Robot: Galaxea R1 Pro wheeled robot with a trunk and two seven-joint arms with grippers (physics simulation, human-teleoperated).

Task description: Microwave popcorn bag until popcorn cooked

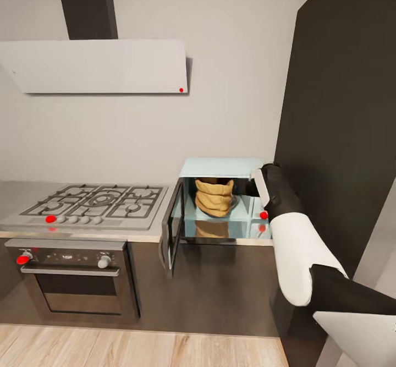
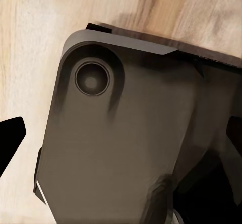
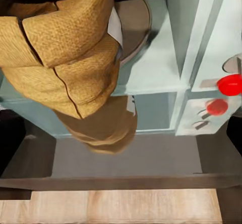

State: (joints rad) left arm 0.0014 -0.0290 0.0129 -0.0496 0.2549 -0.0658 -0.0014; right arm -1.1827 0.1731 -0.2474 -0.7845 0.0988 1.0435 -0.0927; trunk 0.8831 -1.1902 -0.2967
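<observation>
The pale mint-blue microwave (image 1: 220, 168) stands on the glossy countertop (image 1: 220, 240), its door (image 1: 172, 229) swung wide open to the left. Upright inside it sits the tan-brown popcorn bag (image 1: 213, 196), with a rolled rim. My right arm reaches to the microwave's right front, and its gripper (image 1: 248, 189) is just beside the bag. In the right wrist view the bag (image 3: 65, 58) rests on the microwave floor (image 3: 151, 63), close ahead of my open right gripper (image 3: 121, 138). My left gripper (image 2: 121, 138) hangs open over the robot's dark base (image 2: 126, 133).
A gas hob (image 1: 93, 204) and a built-in oven (image 1: 71, 279) stand left of the microwave, under a white hood (image 1: 99, 67). A tall dark cabinet (image 1: 341, 108) walls off the right side. A red knob marks the microwave's panel. Wooden floor (image 1: 137, 348) lies below.
</observation>
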